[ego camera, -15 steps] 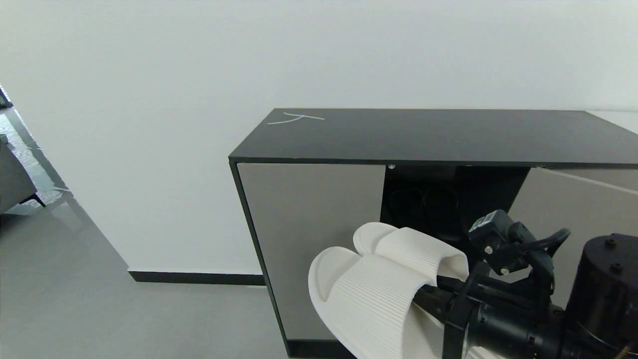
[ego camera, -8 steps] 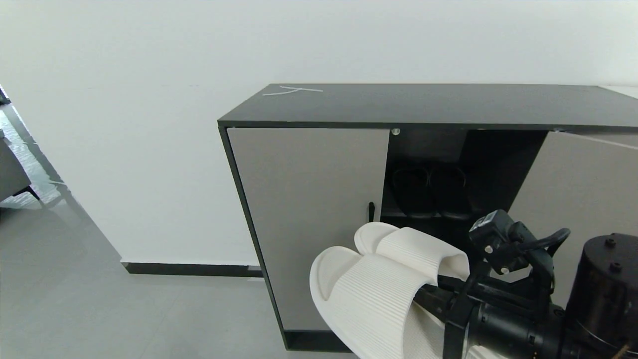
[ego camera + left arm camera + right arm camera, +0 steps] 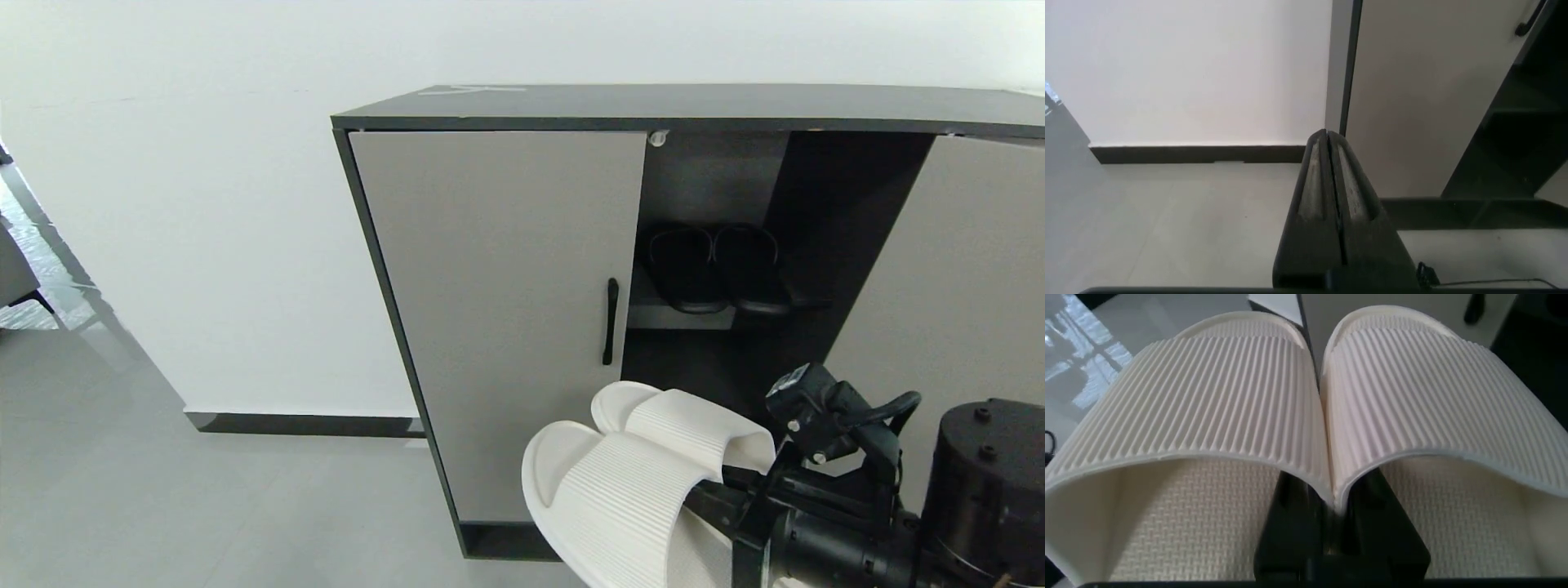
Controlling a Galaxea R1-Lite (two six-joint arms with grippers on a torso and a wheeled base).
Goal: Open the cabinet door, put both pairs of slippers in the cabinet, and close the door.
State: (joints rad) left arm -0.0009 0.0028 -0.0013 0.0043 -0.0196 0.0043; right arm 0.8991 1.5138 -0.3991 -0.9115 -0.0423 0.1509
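1. The white slippers (image 3: 641, 482) hang as a pair in the air in front of the cabinet (image 3: 735, 102), low down, before the gap between its two doors. They sit side by side with the toes pointing toward the cabinet and the ribbed straps uppermost.
2. The right gripper (image 3: 1333, 518) reaches in from the heel end. Its jaws are closed on the white slippers, pinching the two inner edges together where the straps meet.
3. The black slippers (image 3: 718, 269) already lie inside the cabinet. They rest side by side on a shelf (image 3: 678, 317) in the right half.
4. The right door (image 3: 963, 286) stands swung open, so the dark inside of that half shows above and below the shelf.
5. The left door (image 3: 498, 310) is shut. Its thin black handle (image 3: 610, 321) runs upright along the edge nearest the opening, just above the toes of the white slippers.
6. The left gripper (image 3: 1327, 163) is held low over the floor (image 3: 163, 490), near the cabinet's left front corner. Its jaws are pressed flat together with nothing between them.
7. The cabinet has a black frame and top with grey door fronts, and it stands against a white wall (image 3: 180, 163).
8. A dark baseboard (image 3: 302, 425) runs along the foot of the wall where it meets the glossy grey floor.
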